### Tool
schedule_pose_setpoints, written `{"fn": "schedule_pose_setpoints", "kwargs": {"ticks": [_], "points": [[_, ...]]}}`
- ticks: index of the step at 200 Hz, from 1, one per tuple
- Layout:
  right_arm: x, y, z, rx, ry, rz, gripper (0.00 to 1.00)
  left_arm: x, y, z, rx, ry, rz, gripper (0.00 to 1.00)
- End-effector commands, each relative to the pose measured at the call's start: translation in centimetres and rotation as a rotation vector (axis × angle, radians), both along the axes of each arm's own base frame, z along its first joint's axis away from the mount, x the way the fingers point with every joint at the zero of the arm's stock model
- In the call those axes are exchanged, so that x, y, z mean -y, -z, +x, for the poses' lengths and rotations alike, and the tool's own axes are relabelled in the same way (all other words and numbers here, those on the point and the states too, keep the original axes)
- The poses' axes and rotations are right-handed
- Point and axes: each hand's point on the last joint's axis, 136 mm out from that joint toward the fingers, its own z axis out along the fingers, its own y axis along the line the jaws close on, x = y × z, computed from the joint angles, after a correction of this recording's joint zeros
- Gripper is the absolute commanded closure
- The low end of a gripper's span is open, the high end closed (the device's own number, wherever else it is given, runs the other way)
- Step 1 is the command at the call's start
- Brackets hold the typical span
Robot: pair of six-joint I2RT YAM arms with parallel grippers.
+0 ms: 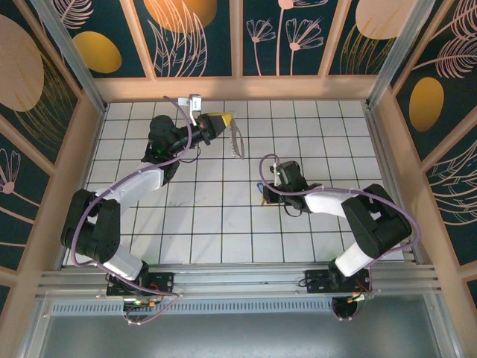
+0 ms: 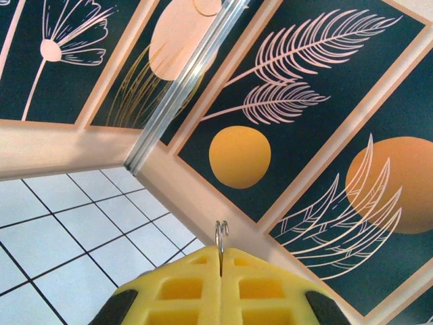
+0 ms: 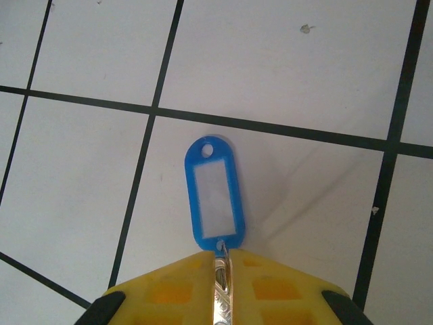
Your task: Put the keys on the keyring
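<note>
Keyring [image 1: 237, 140] first: I count one, and it hangs from my left gripper [image 1: 226, 119] near the far wall, up off the floor. From above, the keyring is a long thin strap that drops down from my yellow fingers [image 1: 215, 119]. My left wrist camera gives the other end. There the thin metal ring [image 2: 220, 233] stands edge-on and pokes up from the crack where the two yellow fingers are pressed tight together. So this gripper is closed on the keyring. Behind the ring is the wall [image 2: 237, 156] with painted leaves and orange circles. I count one key [image 3: 215, 196]. Its blue plastic head lies flat on the white tiled floor [image 3: 304, 81]. It has a pale window in the middle and a small hole at the far end. The silver part of the key sits between the two yellow fingers of my right gripper [image 3: 220, 256]. They are slightly open around it, so this gripper is not squeezing the key. That close look comes from my right wrist camera. From above, the key is just a tiny blue speck at the tip of my right gripper, near the middle of the floor, and I cannot tell its shape there. I have two arms, with one gripper on each. The key and the keyring are well apart, and the key is not on the ring.
</note>
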Motion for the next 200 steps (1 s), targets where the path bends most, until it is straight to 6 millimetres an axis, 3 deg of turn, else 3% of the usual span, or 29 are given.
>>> {"fn": "schedule_pose_setpoints", "kwargs": {"ticks": [1,166,200], "points": [[-0.07,0.36,0.03,-0.012,0.006,0.009,0.85,-0.05,-2.21,-0.68,0.072,0.005,-0.038,1.00],[-0.88,0.47,-0.20,-0.018,-0.017,0.016,0.85,-0.06,-2.17,-0.74,0.071,0.001,-0.038,1.00],[-0.88,0.49,-0.16,-0.017,-0.017,0.014,0.92,-0.05,-2.14,-0.71,0.071,0.002,-0.039,1.00]]}}
